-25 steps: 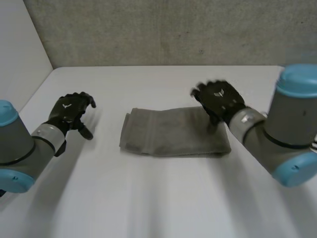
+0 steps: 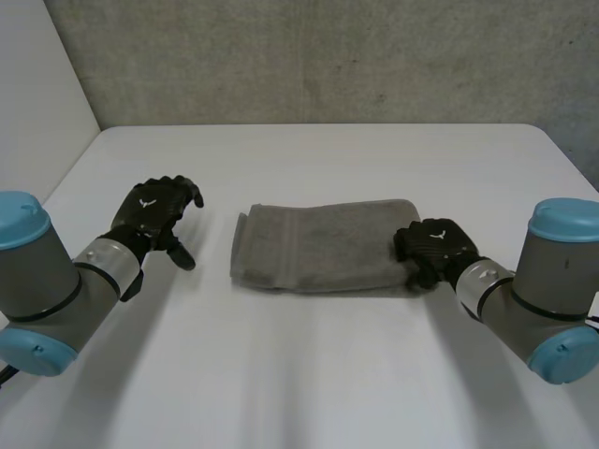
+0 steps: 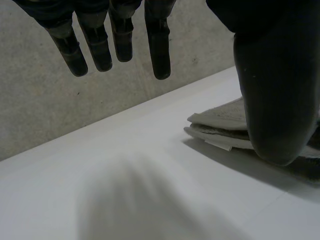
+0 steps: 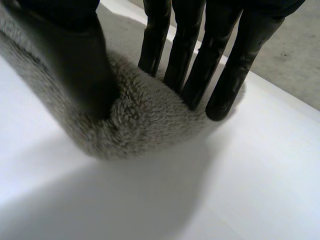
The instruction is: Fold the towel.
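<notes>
You have one grey towel (image 2: 318, 245) on the white bench (image 2: 309, 374), roughly at its middle. It lies folded into a long band that runs across in front of the robot. Stacked layers show at its left end in the left wrist view.

Left robot hand (image 2: 154, 217): released. Its fingers (image 3: 160, 45) hang straight and spread above bare bench, holding nothing, and the thumb points down beside them. It sits off the towel's left end, near it but clear of it, with a strip of bare bench between the two in the head view.

Right robot hand (image 2: 435, 245): grasping the towel at its right end. In the right wrist view you see its straight fingers (image 4: 195, 65) dug into the far side of the cloth. The thumb presses into the near side, and a rounded hump of towel (image 4: 145, 120) is squeezed up between them. The hump still rests on the bench (image 4: 250, 175).

The rest of the towel lies flat, with its long edges roughly parallel to the rough concrete wall (image 2: 328, 56) behind the bench. Both arms reach in from the near corners, one on each side of the towel.
</notes>
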